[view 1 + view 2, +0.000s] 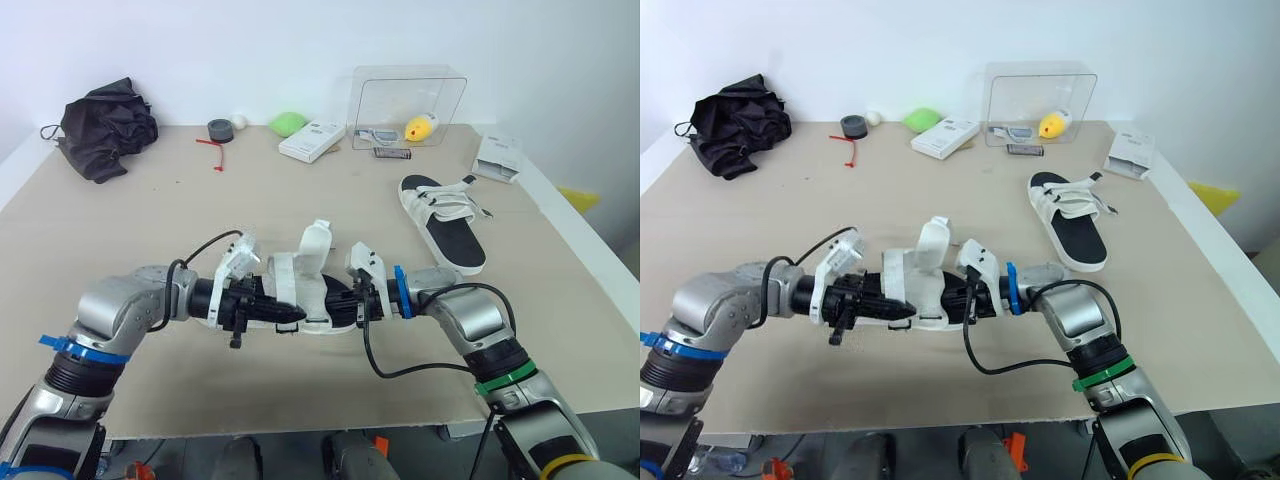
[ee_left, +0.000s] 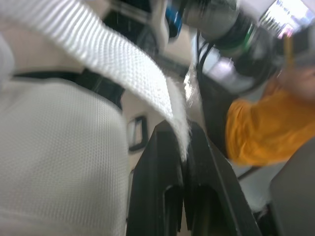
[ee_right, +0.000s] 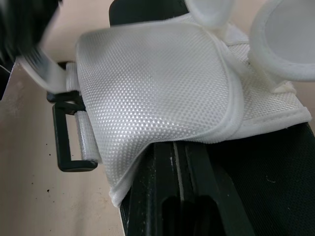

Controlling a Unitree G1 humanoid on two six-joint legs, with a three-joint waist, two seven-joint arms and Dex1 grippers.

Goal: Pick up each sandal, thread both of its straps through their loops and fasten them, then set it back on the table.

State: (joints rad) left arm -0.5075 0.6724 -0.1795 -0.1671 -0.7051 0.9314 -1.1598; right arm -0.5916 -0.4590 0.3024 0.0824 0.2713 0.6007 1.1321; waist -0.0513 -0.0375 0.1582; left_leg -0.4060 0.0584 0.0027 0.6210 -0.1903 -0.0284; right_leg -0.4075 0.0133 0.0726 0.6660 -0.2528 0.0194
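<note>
Near sandal is over the front-centre of the tabletop, held from both sides. Left end effector is pressed together on the free end of the white webbing strap, probably to steer it toward the black loop. Right end effector reads as pressed together, tips tucked under the mesh flap. What it pinches is hidden, but I'd guess it's bracing the sandal. Strap not through the loop yet. Second sandal lies well apart on the right, straps loose. Black fabric bundle, tape roll, white box and clear container line the far edge. Nothing blocks the work.
</note>
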